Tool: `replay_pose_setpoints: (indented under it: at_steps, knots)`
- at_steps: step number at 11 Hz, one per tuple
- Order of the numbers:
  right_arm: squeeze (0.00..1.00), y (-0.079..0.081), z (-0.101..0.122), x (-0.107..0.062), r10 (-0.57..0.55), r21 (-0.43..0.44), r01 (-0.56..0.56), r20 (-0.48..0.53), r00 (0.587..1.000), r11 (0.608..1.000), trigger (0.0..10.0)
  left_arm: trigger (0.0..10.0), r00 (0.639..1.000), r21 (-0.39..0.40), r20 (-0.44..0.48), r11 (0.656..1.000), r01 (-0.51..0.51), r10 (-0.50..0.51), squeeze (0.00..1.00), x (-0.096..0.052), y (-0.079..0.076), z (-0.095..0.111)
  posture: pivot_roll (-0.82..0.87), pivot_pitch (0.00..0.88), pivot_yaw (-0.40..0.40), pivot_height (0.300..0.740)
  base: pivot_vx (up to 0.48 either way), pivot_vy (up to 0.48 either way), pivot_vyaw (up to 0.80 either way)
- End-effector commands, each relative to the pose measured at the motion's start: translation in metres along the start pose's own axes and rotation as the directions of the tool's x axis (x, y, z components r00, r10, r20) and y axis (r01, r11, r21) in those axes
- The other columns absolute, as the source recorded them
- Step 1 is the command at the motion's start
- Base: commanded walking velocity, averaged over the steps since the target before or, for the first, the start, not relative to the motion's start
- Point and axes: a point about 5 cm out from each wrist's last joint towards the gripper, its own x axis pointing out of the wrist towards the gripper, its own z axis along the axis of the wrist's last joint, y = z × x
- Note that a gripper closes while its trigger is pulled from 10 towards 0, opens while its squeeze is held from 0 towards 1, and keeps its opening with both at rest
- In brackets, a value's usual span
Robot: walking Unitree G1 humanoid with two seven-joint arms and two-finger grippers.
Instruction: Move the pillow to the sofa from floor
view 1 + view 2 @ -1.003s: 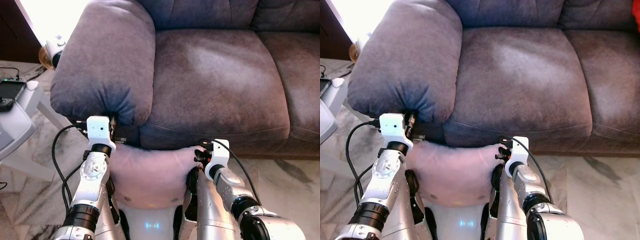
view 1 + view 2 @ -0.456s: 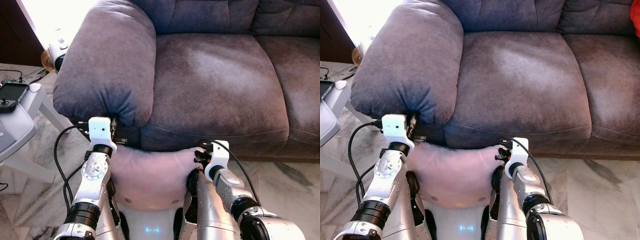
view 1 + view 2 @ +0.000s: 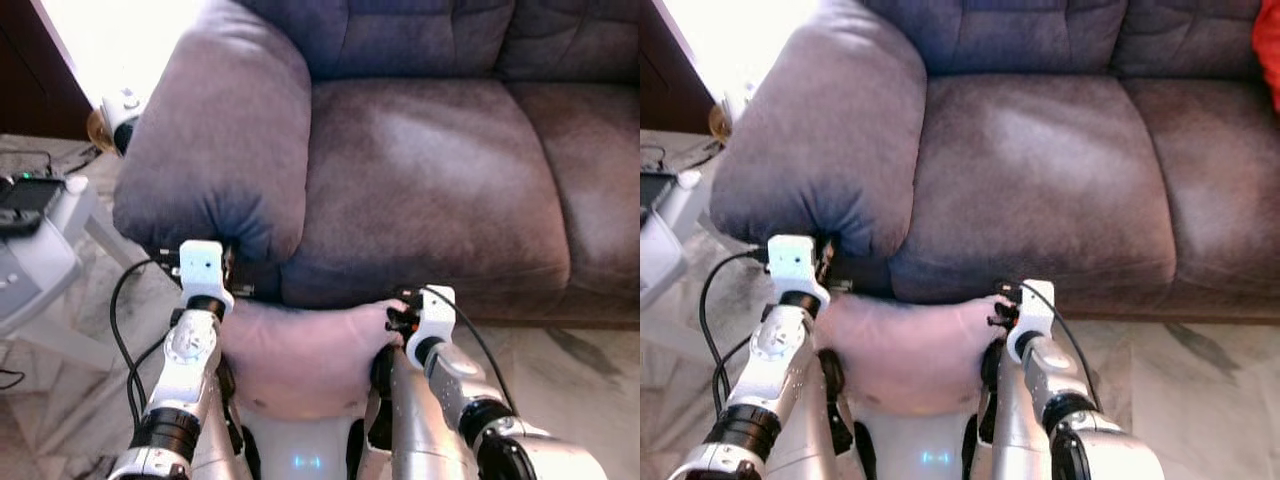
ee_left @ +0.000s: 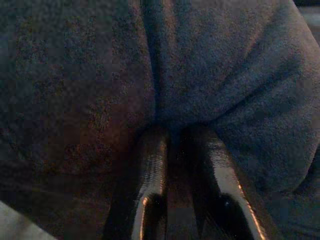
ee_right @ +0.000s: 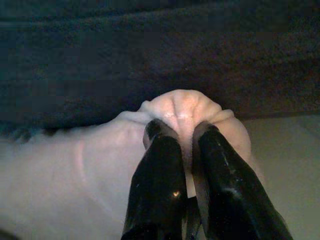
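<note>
Pink pillow (image 3: 300, 345), clamped at one corner by my right tool (image 5: 182, 130), has risen slightly closer to the sofa (image 3: 430, 170) seat, so placing it comes next.

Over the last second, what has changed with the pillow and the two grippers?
Very little. The whole view has shifted slightly, so the camera moved, not the things. The pink pillow stays held up by the right gripper, just before the sofa front edge, not yet on the seat.
</note>
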Motion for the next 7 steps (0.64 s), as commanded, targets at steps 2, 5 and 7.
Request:
replay_pose_setpoints:
  at_steps: [2,5,7]
  knots:
    - [0.0,-0.006,0.0432,0.0011,-0.011,-0.041,0.019,0.198,0.98,0.999,10.0,10.0,0.995,-0.009,-0.057,0.997,-0.082,0.082,0.0,-0.0052,0.019,-0.0104,0.09,0.136,-0.095,0.63,0.0,0.0,0.0]
    - [0.0,-0.0055,0.0443,0.0011,-0.013,-0.037,0.021,0.208,0.978,0.999,10.0,10.0,0.995,-0.01,-0.057,0.997,-0.081,0.08,0.0,-0.0047,0.0193,-0.0107,0.09,0.137,-0.097,0.639,0.0,0.0,0.0]
    - [0.0,-0.0068,0.0427,0.0005,-0.02,-0.051,0.031,0.204,0.979,0.998,10.0,10.0,0.995,-0.01,-0.066,0.997,-0.074,0.074,0.0,-0.006,0.0198,-0.0125,0.09,0.14,-0.098,0.639,0.0,0.0,0.0]
